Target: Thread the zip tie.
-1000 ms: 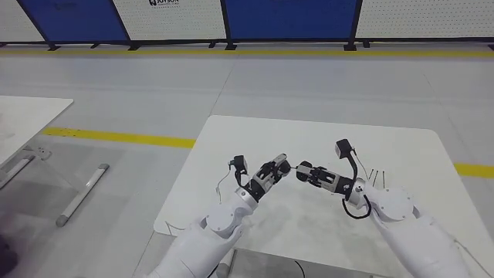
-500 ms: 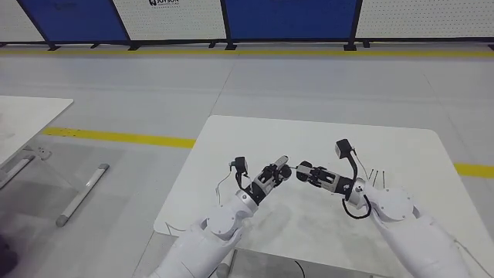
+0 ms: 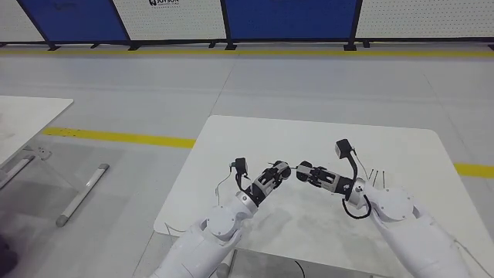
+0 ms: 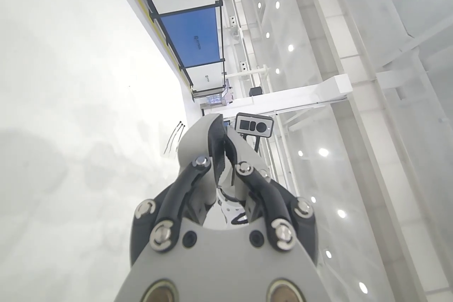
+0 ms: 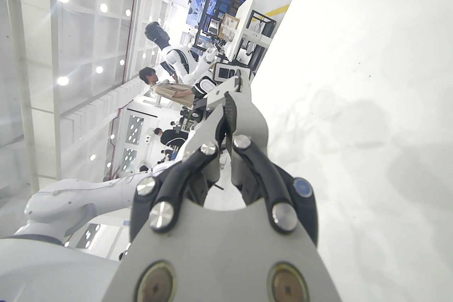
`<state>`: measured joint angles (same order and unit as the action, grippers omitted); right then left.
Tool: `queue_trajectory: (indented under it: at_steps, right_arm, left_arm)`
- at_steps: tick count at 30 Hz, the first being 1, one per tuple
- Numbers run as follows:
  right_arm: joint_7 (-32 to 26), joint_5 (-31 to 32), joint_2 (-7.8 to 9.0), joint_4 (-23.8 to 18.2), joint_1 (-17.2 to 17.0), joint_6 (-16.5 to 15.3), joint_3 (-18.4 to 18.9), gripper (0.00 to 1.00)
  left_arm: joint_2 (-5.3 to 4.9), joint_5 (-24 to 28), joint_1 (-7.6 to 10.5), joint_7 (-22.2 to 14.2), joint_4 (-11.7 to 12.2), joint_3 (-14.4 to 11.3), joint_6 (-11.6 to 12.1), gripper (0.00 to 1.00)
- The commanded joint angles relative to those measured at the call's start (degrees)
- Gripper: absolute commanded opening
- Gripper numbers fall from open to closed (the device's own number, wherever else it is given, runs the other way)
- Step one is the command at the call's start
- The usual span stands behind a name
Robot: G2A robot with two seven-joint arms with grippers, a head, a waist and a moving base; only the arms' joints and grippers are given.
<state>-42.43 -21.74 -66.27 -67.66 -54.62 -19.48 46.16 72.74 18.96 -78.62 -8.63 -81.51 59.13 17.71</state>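
Jaws of the left gripper [image 4: 220, 128] are pressing together, pad against pad, with nothing visible between them in the left wrist view. Jaws of the right gripper [image 5: 236, 87] are also closing tight, and a small dark sliver is poking out past their tips. In the top view the left gripper [image 3: 279, 171] and right gripper [image 3: 303, 169] are pointing tip to tip, near each other, both hanging over the white tabletop [image 3: 324, 135]. A hair-thin dark strand, the zip tie [image 3: 292, 171], is stretching between the two tips. It is looking black, straight and very slender, and it is too fine to tell its head from its tail. A few spare ties [image 3: 374, 176] are lying loose on the tabletop, fanning slightly apart. The zip tie and both grippers are sitting well apart from the spare ties, on the robot's left of them. The left wrist view is showing the spare ties [image 4: 176, 137] as thin black lines just beyond the left gripper's tips.
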Motion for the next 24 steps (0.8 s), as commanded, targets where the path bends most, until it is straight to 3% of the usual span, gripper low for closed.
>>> queue_trajectory:
  at_steps: [1,6,7,9,11,13,16,24]
  right_arm:
    - [0.0,0.0,0.00,0.0,0.0,0.0,0.0,0.00]
    - [0.0,0.0,0.00,0.0,0.0,0.0,0.0,0.00]
    - [0.0,0.0,0.00,0.0,0.0,0.0,0.0,0.00]
    - [0.0,0.0,0.00,0.0,0.0,0.0,0.0,0.00]
    - [0.0,0.0,0.00,0.0,0.0,0.0,0.0,0.00]
    - [0.0,0.0,0.00,0.0,0.0,0.0,0.0,0.00]
    - [0.0,0.0,0.00,0.0,0.0,0.0,0.0,0.00]
    - [0.0,0.0,0.00,0.0,0.0,0.0,0.0,0.00]
  left_arm:
    - [0.02,-0.3,-0.05,-0.1,-0.1,-0.1,0.1,0.00]
    - [0.04,-0.4,-0.36,-0.4,-0.4,0.0,0.3,0.00]
    - [0.04,-0.2,-0.47,-0.5,-0.5,0.1,0.3,0.08]
    - [0.01,0.1,-0.72,-0.7,-0.8,0.3,0.4,0.45]
    - [-0.02,0.7,-1.01,-1.0,-1.1,0.5,0.5,0.67]
    - [-0.10,1.0,-1.30,-1.6,-1.5,0.8,0.6,0.67]
    - [-0.20,1.3,-1.67,-2.4,-1.9,1.1,0.5,0.49]
    - [-0.29,0.7,-2.00,-3.0,-2.3,1.4,0.3,0.29]
